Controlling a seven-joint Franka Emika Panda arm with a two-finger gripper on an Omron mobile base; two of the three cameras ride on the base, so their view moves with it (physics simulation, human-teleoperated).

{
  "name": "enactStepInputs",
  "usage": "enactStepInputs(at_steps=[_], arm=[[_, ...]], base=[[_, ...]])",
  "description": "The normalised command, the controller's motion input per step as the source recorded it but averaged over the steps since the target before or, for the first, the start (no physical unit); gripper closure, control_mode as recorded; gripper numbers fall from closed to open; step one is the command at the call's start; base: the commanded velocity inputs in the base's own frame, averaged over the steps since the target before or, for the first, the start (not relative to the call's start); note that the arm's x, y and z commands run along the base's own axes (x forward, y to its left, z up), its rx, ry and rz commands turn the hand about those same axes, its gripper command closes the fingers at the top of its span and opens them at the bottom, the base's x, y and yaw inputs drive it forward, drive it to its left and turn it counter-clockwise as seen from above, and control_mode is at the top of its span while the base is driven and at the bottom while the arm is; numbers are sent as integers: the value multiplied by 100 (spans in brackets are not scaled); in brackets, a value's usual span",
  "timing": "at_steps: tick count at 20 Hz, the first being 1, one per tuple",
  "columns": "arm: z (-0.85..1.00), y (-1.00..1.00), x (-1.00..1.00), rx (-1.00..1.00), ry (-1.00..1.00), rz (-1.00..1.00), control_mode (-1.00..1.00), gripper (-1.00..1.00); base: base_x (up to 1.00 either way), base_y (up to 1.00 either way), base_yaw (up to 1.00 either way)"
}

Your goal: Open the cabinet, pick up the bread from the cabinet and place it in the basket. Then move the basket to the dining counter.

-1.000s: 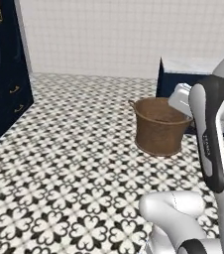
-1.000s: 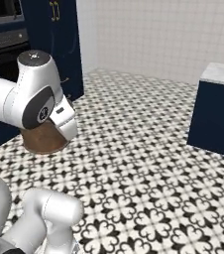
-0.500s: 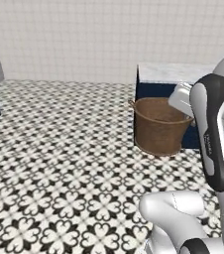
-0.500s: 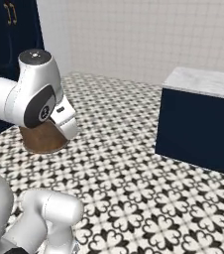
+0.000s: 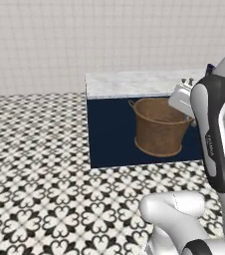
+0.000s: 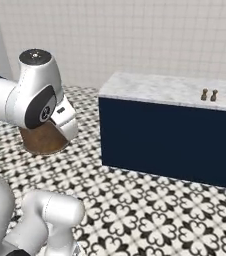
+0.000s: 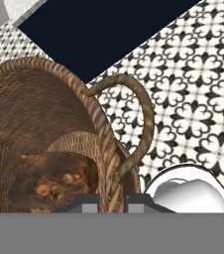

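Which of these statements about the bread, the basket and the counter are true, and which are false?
1. The bread lies inside the basket. True.
2. The hand is shut on the basket's rim. True.
3. The basket stands on the counter. False: it hangs in the air, held up in front of the counter's navy base.
4. The counter top holds a bottle. False: two small dark shakers stand on it.

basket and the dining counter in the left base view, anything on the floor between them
Nothing shows there. In the left base view the basket hangs in front of the dining counter, with bare patterned floor below it.
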Motion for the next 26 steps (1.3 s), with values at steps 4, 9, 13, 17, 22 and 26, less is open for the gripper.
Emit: enactStepInputs(at_steps=[4, 9, 13, 17, 22, 26], arm=[[0, 0, 0, 0, 0, 0, 100, 100], [0, 0, 0, 0, 0, 0, 100, 100], [0, 0, 0, 0, 0, 0, 100, 100], [0, 0, 0, 0, 0, 0, 100, 100], [0, 0, 0, 0, 0, 0, 100, 100], [0, 0, 0, 0, 0, 0, 100, 100]], base=[[100, -24, -24], [100, 0, -8], [100, -17, -21], [100, -4, -29], [100, 0, -2], [100, 0, 0]])
